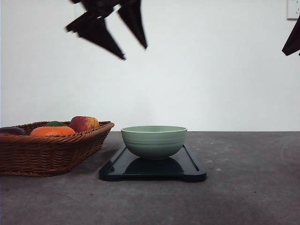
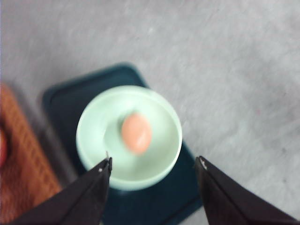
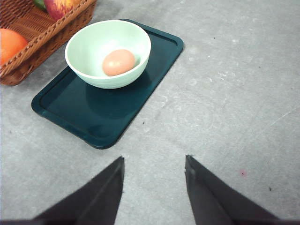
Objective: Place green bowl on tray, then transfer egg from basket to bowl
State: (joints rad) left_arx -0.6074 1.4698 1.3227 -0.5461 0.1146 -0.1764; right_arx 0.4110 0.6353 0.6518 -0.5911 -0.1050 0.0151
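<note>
My left gripper (image 1: 135,52) hangs high above the table with its two dark fingers spread apart and nothing between them; from its wrist camera I look straight down between the left gripper's tips (image 2: 154,164) onto the green bowl (image 2: 129,137), and that picture is blurred. The egg (image 2: 137,133) lies inside the bowl, close to its middle, on the pale inner floor. The bowl stands upright on the tray (image 2: 70,98), whose dark surface shows past the bowl on both sides. My right gripper (image 3: 153,161) is also spread wide and holds nothing, its fingertips hovering over bare grey table (image 3: 225,93), well apart from the tray. From that wrist I see the egg (image 3: 118,62) resting in the green bowl (image 3: 108,53), the bowl sitting at the middle of the tray (image 3: 103,117), and the basket (image 3: 42,35) just beside the tray's long side, its braided rim near the bowl but whether they touch I cannot tell. In the front view the green bowl (image 1: 154,141) sits on the tray (image 1: 152,169) at the middle of the table (image 1: 243,187), with the basket (image 1: 51,150) to its left, holding an orange fruit (image 1: 52,131) and a red-yellow apple (image 1: 84,123). A corner of the right gripper (image 1: 292,41) shows at the upper right edge.
</note>
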